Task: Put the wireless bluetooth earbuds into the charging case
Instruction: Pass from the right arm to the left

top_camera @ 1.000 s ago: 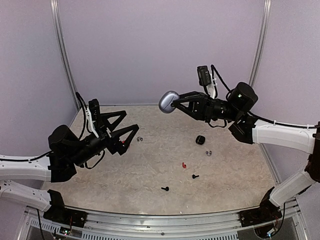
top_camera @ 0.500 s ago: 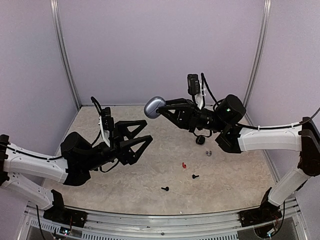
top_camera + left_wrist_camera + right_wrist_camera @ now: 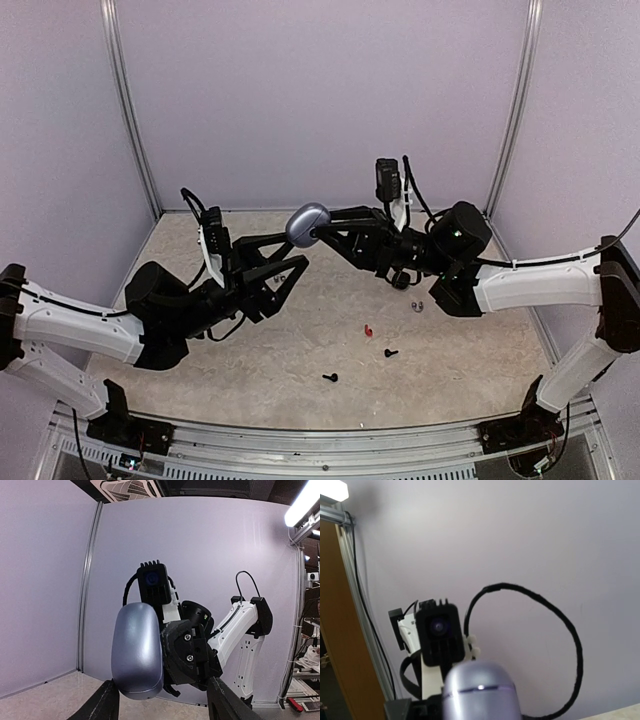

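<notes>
With my right gripper [image 3: 322, 230] clamped on the grey case [image 3: 307, 224] in mid-air and my left gripper [image 3: 296, 250] half open just beside it, I fear a skewed left pinch twists the case loose (the earbuds [image 3: 368, 328] lie scattered on the table [image 3: 250, 350], well apart from it).

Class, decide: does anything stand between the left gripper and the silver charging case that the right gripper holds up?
Nothing visible does. The left gripper is open just short of the silver charging case, with only air between. The right gripper grips its other side.
</notes>
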Robot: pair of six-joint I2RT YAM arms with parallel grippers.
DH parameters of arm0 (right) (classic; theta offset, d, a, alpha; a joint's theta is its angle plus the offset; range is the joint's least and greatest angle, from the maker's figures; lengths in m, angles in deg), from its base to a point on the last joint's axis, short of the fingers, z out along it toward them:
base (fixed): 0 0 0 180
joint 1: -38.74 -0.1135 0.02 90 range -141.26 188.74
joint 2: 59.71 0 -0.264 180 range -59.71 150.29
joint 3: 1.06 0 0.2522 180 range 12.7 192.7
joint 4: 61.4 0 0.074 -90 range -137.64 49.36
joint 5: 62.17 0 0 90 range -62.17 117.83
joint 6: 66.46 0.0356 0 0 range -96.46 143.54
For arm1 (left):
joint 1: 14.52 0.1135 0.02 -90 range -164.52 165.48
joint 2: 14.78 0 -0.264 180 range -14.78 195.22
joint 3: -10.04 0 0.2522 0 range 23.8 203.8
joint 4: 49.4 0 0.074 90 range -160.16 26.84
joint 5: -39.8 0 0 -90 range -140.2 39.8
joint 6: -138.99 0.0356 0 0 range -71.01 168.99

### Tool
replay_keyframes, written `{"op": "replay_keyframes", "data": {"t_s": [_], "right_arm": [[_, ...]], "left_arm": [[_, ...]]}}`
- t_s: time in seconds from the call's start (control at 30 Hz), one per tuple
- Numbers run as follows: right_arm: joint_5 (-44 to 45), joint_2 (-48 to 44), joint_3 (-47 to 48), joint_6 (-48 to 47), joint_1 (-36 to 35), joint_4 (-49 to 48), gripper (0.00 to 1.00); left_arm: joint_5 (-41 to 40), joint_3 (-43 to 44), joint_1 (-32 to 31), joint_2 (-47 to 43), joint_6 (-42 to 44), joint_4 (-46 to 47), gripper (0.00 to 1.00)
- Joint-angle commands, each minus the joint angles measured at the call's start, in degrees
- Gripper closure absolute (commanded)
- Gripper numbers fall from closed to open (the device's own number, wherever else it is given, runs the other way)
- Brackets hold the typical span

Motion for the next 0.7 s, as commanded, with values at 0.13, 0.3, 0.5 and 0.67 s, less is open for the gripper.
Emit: {"op": "replay_keyframes", "data": {"t_s": [0.13,0.3,0.5,0.67], "right_arm": [[0.73,0.85,-0.96,0.14,-1.12,-3.80,0.84],[0.55,1.23,-1.31,0.38,-1.33,-4.64,0.83],[0.44,0.32,-2.46,-1.14,-1.44,-3.90,0.81],[-0.28,-1.46,-2.73,-4.40,-1.36,1.71,0.76]], "left_arm": [[-1.13,2.56,-0.74,1.59,0.72,4.82,0.44],[-0.54,3.14,-0.87,2.19,0.45,5.46,0.55],[-0.60,3.02,-0.69,1.38,1.52,2.56,0.69],[-0.45,2.25,-0.09,-1.19,2.05,-0.64,0.78]]}}
